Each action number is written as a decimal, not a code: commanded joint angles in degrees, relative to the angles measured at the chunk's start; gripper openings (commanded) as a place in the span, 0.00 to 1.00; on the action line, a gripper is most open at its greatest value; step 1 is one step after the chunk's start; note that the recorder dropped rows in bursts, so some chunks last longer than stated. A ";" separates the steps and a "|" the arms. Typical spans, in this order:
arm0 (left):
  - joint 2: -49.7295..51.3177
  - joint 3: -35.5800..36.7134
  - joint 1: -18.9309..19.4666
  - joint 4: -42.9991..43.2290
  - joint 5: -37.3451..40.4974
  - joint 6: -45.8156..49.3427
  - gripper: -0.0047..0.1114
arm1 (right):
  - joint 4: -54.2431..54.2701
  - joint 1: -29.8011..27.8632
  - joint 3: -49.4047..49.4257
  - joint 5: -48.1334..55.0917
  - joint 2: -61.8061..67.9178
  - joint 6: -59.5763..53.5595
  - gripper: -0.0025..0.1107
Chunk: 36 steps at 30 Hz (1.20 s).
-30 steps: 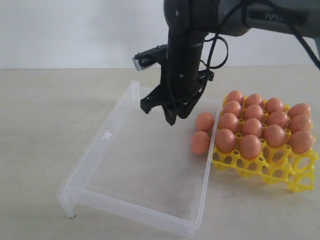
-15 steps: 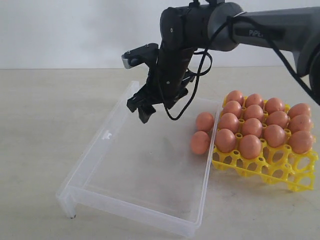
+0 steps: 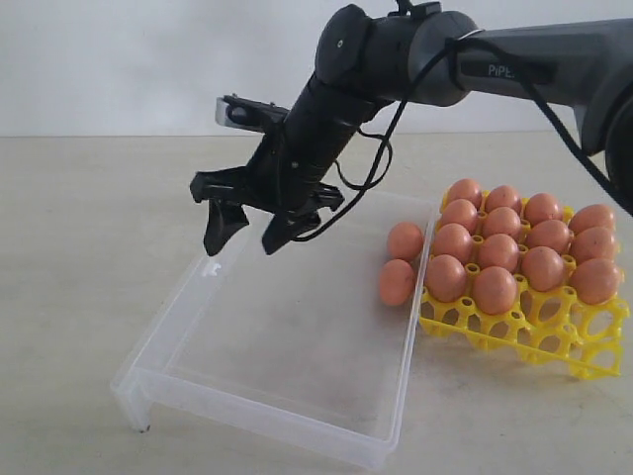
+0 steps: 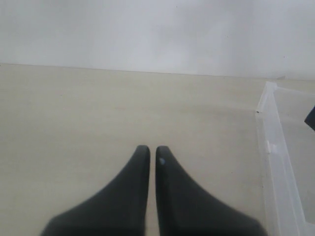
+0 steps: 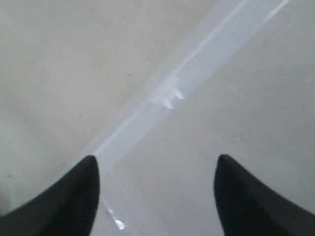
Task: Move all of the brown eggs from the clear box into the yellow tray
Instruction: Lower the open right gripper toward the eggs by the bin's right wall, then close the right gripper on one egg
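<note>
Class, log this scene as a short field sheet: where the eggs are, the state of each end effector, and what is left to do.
clear box: two brown eggs, against the wall next to the tray
yellow tray: mostly filled with eggs; empty cells at its front right
right end effector: open, empty, above the box wall opposite the eggs
left end effector: shut, empty, over the table beside the box
left to do: move the two eggs into the tray

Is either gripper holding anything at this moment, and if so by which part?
Nothing is held. The right gripper hangs open and empty over the clear box; the left gripper is shut on nothing.
</note>
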 commanded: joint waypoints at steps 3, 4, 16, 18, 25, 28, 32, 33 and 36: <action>-0.12 0.15 -0.15 -0.16 -0.42 0.13 0.08 | 6.80 0.04 -0.12 0.87 -1.74 1.58 0.43; -0.12 0.15 -0.15 -0.16 -0.42 0.13 0.08 | 5.24 -0.07 -0.12 1.06 -2.19 2.49 0.43; -0.12 0.15 -0.15 -0.16 -0.42 0.13 0.08 | -26.88 0.91 0.26 10.79 -12.32 32.18 0.43; -0.12 0.15 -0.15 -0.16 -0.42 0.13 0.08 | -28.70 1.21 0.26 10.79 -12.32 36.59 0.43; -0.12 0.15 -0.15 -0.16 -0.42 0.13 0.08 | -36.24 1.10 0.71 10.79 -6.71 44.97 0.59; -0.12 0.15 -0.15 -0.16 -0.42 0.13 0.08 | -36.38 1.10 0.71 10.79 -3.67 46.18 0.73; -0.12 0.15 -0.25 -0.16 -0.42 0.13 0.08 | -38.71 1.10 0.71 10.79 -2.91 48.23 0.73; -0.12 0.15 -0.25 -0.16 -0.42 0.13 0.08 | -39.75 1.10 0.71 10.79 -2.91 49.70 0.73; -0.12 0.15 -0.25 -0.16 -0.42 0.13 0.08 | -41.01 1.10 0.71 10.79 -2.66 53.69 0.73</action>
